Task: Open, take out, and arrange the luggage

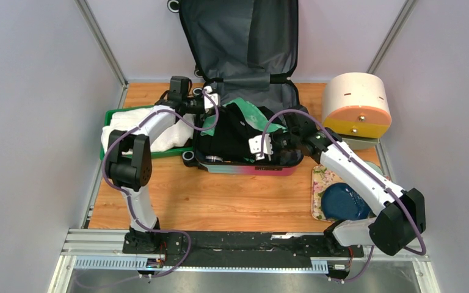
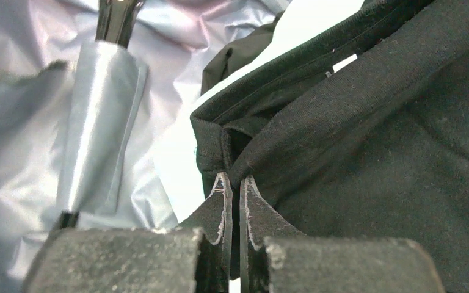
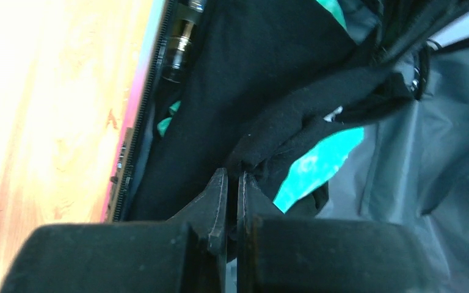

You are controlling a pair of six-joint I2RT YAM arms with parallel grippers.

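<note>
Pinching the black garment (image 1: pixel 232 140) in the opened luggage (image 1: pixel 244 55), left fingers (image 2: pixel 223 201) and right fingers (image 3: pixel 218 189) are closed; the wooden desk (image 1: pixel 220 201) is enclosed by grey walls (image 1: pixel 36 91)

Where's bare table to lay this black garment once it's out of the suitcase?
The widest bare wood lies in front of the luggage, up to the near edge. Left is crowded by the green tray with white cloth, right by the round container and blue plate.

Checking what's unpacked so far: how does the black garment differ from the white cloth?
The black garment lies in the open luggage; the white cloth lies in the green tray beside it. The left gripper and right gripper pinch the black garment; neither holds the white cloth. Both are crumpled fabric.
</note>
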